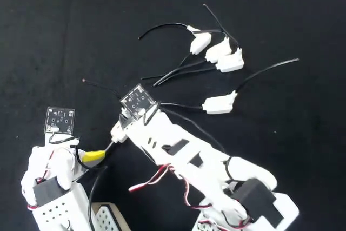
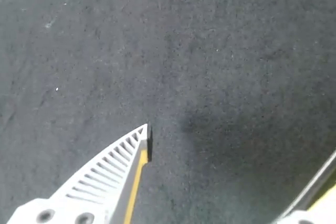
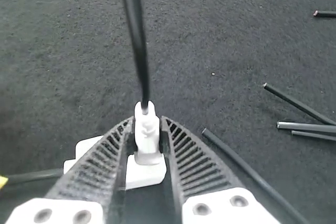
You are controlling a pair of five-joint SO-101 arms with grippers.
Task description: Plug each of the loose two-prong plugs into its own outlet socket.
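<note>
My right gripper (image 3: 147, 129) is shut on a white two-prong plug (image 3: 146, 132), whose black cord (image 3: 134, 35) runs away over the black mat. In the high view this gripper (image 1: 116, 132) sits left of the table's centre, with the plug (image 1: 118, 132) low over the mat. My left gripper (image 2: 236, 150) is open over bare mat, one ribbed finger (image 2: 118, 169) showing. From above, the left gripper (image 1: 96, 154) lies close beside the right one, marked by its yellow jaw part. Several loose white plugs (image 1: 219, 104) with black cords lie farther back on the right.
A cluster of three plugs (image 1: 218, 51) lies at the back, cords (image 1: 178, 70) trailing toward the centre. A white perforated block (image 1: 104, 217) stands at the near edge between the arms. Cord ends (image 3: 296, 106) lie beside the right gripper. The black mat (image 1: 65, 47) covers the table.
</note>
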